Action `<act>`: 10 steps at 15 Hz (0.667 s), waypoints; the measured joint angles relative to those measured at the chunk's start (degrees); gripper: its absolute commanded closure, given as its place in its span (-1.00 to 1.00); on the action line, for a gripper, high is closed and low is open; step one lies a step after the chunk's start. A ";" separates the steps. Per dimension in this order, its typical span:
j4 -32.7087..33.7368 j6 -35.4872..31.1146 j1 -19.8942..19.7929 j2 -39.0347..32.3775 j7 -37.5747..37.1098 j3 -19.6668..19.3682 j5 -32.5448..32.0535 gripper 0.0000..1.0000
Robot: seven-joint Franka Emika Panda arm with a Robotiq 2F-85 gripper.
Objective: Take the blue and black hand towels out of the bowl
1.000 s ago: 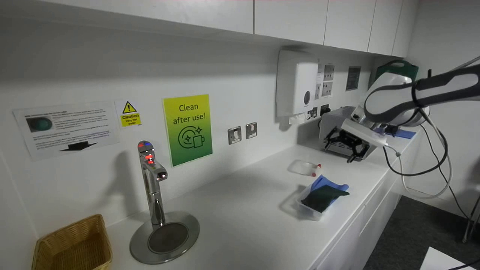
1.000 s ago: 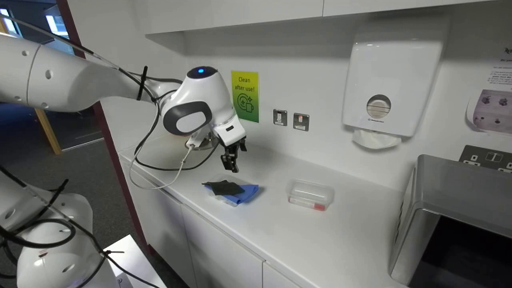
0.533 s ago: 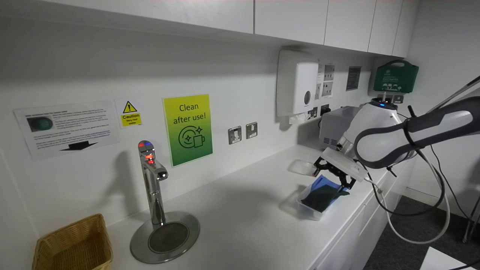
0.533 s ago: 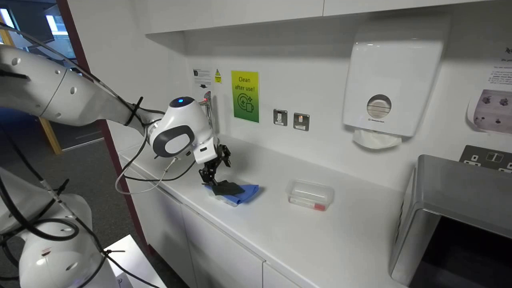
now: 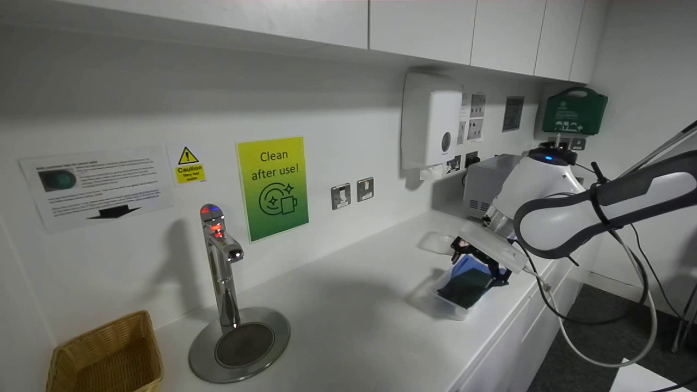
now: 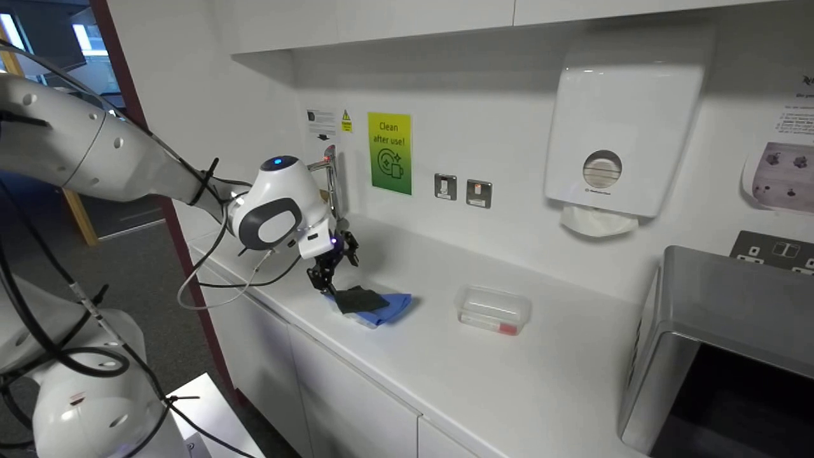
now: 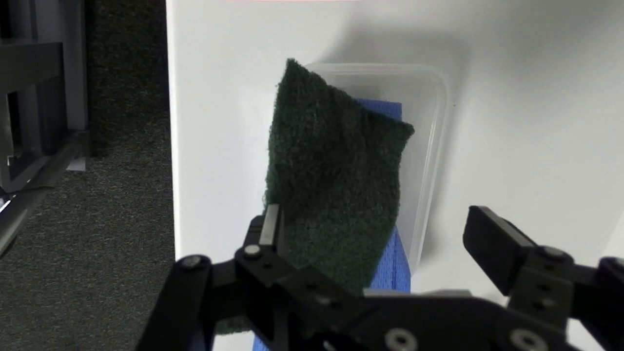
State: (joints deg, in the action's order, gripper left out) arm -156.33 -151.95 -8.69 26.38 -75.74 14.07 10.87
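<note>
The gripper [image 7: 373, 229] hangs over the see-through tub [image 7: 435, 156], w/ its 2 fingers spread wide & a big gap btwn them. In the wrist view, 1 finger is at the side of the black towel [image 7: 336, 185], & the other shows past the tub's edge, against the white counter [image 7: 536, 126]. Can't tell if the 1st finger touches the towel.

The black towel looks v. dark green in the wrist view. It lies on top of the blue towel [image 7: 392, 268] & hides most of it. Both sit in the tub, w/ parts poking out over the rim. In an exterior view, the blue towel sticks out toward the microwave [image 6: 725, 318]. Another see-through tub [image 6: 480, 322], w/ some red on it, sits btwn the towels & the microwave, apart from both.

The robot arm [image 5: 550, 223] bends down over the front of the counter. On the wall [image 5: 348, 120] are a big white paper towel box [image 6: 629, 114] & a green-yellow sign [image 5: 272, 188] that says "Clean after use!" At the end of the counter away from the microwave are a shiny tap [image 5: 221, 272] & a straw basket [image 5: 101, 340].
</note>
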 measured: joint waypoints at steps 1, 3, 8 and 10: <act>-0.09 0.01 0.49 0.00 -0.01 0.01 -0.18 -1.00; -0.35 0.01 1.50 0.09 -0.01 0.13 -0.73 -1.00; -1.57 0.02 3.06 0.13 -0.02 0.55 -1.86 -1.00; -1.95 0.03 3.29 0.13 -0.02 0.56 -2.19 -1.00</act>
State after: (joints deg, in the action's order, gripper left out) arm -158.28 -151.93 -5.40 26.51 -75.76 14.63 8.68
